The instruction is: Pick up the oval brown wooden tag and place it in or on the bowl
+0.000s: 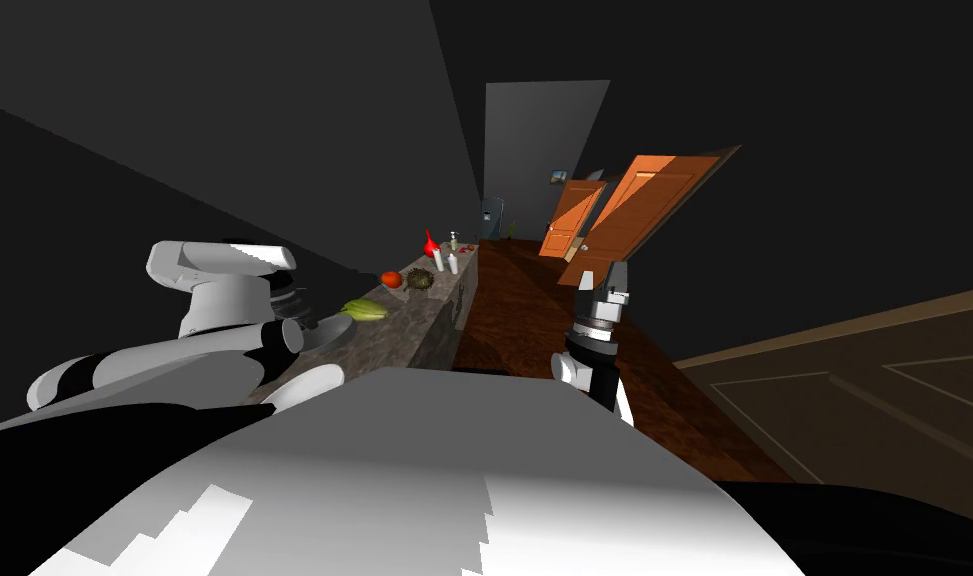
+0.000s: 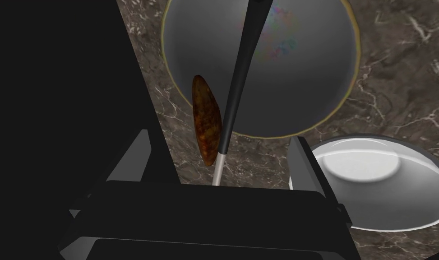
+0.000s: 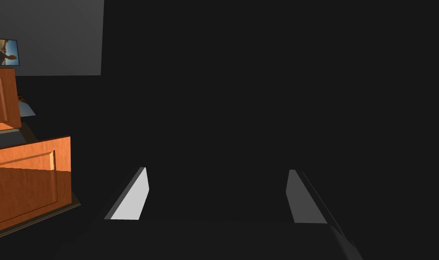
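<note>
- currently the oval brown tag [image 2: 206,119] stands on edge between the two fingers of the left gripper [image 2: 219,136], touching neither of them; whether it rests on anything i cannot tell.
- its upper end shows against the inside of the grey bowl [image 2: 299,85], and its lower end shows against the counter [image 2: 394,90].
- just beside the tag runs a thin dark rod [image 2: 241,76] with a light grey end nearest the gripper; it crosses the grey bowl's inside, and i cannot tell what it is.
- the left gripper is released, its fingers [image 2: 141,155] spread wide above the counter, pointing down at the grey bowl's near rim.
- a white bowl [image 2: 371,180] sits on the counter next to the grey bowl, close to it but apart, just beyond one of the left fingers.
- the counter is a dark, veined stone surface; in the head view it runs away from me along the wall on my left.
- farther along it lie a green vegetable [image 1: 364,310], a red tomato [image 1: 391,279] and a brownish lump [image 1: 420,281], and beyond them a red bottle [image 1: 430,243] and small white bottles [image 1: 452,263].
- the right gripper [image 1: 616,272] is raised over the reddish-brown floor [image 1: 514,320], well apart from the counter, with its fingers parted and nothing between them.
- orange doors [image 1: 639,210] stand open beyond the right gripper.
</note>
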Available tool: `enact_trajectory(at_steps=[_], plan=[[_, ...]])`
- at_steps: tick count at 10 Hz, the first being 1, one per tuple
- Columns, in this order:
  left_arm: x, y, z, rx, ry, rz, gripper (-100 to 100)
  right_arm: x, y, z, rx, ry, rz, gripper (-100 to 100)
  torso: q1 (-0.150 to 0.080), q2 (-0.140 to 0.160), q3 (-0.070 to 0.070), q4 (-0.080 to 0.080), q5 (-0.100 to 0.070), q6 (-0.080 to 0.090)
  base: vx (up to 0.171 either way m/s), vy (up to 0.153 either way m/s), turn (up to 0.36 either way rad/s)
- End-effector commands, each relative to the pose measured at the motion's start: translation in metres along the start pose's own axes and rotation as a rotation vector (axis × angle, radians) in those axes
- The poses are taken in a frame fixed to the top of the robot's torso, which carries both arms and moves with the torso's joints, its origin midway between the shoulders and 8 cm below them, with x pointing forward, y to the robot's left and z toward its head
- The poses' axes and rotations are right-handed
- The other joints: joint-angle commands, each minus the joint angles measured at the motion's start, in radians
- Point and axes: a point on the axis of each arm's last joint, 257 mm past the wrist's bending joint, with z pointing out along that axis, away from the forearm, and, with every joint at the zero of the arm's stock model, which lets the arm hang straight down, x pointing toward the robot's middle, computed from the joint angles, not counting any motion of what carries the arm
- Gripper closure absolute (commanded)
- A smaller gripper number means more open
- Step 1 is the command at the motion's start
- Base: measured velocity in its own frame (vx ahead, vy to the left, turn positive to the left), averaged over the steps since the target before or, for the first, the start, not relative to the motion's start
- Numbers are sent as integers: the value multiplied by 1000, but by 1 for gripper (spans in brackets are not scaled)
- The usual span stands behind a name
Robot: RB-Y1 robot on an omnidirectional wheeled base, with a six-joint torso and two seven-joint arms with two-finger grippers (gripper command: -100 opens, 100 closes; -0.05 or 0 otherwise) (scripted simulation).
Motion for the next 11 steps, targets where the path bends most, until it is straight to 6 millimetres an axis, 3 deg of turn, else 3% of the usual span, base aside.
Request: enact_trajectory(at_steps=[1, 2, 5, 7, 8, 11], plan=[[0, 0, 0, 0, 0, 0, 0, 0, 0, 0, 0, 0, 0, 0, 0, 0, 0, 0, 0, 0, 0, 0, 0], [-7, -7, -16, 1, 2, -8, -100, 0, 0, 0, 0, 0, 0, 0, 0, 0, 0, 0, 0, 0, -12, -2, -53], [-22, -19, -49, 1, 6, -25, -100, 0, 0, 0, 0, 0, 0, 0, 0, 2, 1, 1, 0, 0, -27, 1, -54], [-22, -19, -48, 4, 8, -25, -100, 0, 0, 0, 0, 0, 0, 0, 0, 2, 1, 1, 0, 0, -15, -2, -17], [-23, -19, -49, 2, 7, -25, 0, 0, 0, 0, 0, 0, 0, 0, 0, 1, 1, 0, 0, 0, 0, 0, 0], [-23, -19, -49, 2, 7, -25, 0, 0, 0, 0, 0, 0, 0, 0, 0, 0, 0, 0, 0, 0, 0, 0, 0]])
